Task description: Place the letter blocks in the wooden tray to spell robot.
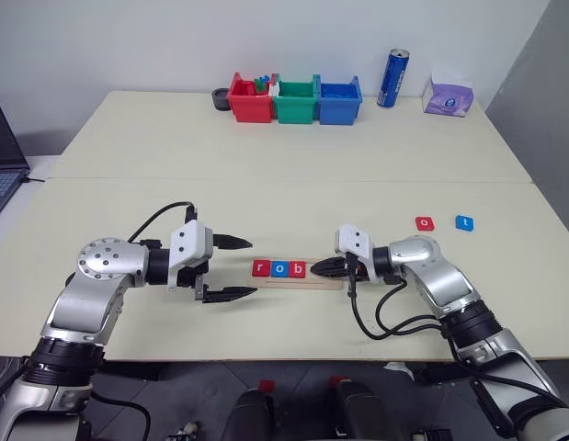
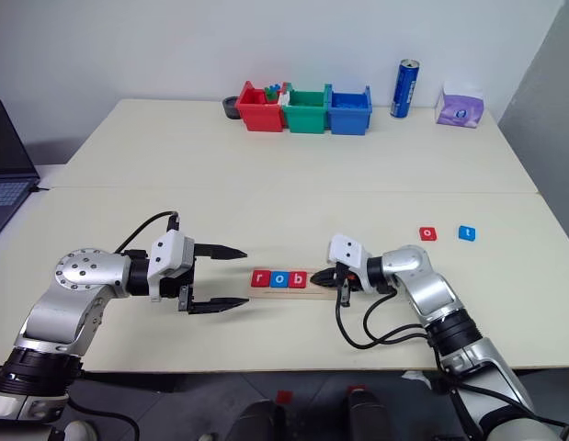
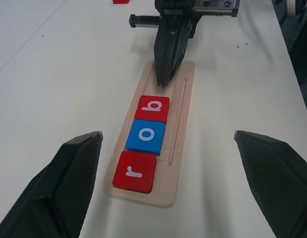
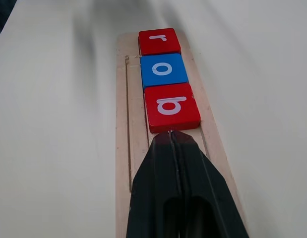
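Observation:
The wooden tray lies near the table's front edge. In its left part sit three letter blocks in a row: red "r", blue "o" and red "b". My right gripper is shut with nothing in it. Its tip rests over the tray's bare right part, right at the "b" block's edge. My left gripper stands wide open just left of the tray, pointing along it. A red "o" block and a blue "t" block lie loose at the right.
Red, green and blue plastic bins stand at the back, with a blue can and a tissue pack to their right. A laptop sits at the far left edge.

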Motion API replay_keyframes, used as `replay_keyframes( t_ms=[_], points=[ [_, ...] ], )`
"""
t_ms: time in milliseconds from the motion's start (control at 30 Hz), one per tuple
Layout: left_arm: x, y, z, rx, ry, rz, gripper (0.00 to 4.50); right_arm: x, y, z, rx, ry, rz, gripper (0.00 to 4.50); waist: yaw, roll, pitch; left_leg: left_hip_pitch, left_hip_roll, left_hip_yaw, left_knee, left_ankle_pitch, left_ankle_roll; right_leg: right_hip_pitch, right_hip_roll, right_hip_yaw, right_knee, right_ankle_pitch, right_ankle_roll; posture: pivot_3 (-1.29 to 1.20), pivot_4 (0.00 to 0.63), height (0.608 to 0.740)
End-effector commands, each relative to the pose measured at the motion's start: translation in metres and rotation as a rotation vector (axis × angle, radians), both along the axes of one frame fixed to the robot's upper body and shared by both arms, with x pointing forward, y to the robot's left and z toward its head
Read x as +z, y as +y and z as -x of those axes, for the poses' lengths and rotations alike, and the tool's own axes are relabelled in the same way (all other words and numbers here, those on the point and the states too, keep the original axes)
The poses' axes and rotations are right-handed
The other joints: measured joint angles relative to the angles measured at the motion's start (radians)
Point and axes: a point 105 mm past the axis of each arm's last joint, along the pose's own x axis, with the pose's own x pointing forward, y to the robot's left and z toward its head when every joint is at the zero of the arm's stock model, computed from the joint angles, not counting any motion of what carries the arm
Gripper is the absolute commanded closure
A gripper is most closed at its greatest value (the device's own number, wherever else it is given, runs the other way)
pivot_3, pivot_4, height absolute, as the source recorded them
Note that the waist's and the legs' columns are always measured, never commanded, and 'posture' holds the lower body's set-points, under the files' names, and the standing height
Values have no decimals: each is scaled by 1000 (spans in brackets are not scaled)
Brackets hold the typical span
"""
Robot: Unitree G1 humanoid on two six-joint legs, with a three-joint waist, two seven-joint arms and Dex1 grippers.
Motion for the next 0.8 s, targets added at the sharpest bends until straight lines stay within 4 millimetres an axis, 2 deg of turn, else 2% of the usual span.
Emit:
replay_keyframes(
  t_ms=[33,533,700,800],
  points=[
    [7,0,2,-11,-29,-1,0,3,6,0,20,-39,-4,4487,0,0,0,0,0,0,0,0,0,0,0,0,0,0,0,0,150,740],
    [6,2,4,-4,-29,-3,0,3,18,-1,39,-54,-16,4487,0,0,0,0,0,0,0,0,0,0,0,0,0,0,0,0,150,740],
    [6,-1,3,-7,-31,3,0,13,2,-6,11,-67,-6,4487,0,0,0,0,0,0,0,0,0,0,0,0,0,0,0,0,150,740],
    [11,-14,2,-10,-41,45,0,29,-16,-5,-32,-68,-13,4487,2,0,0,0,0,0,0,0,0,0,0,0,0,0,0,0,150,740]
  ],
)
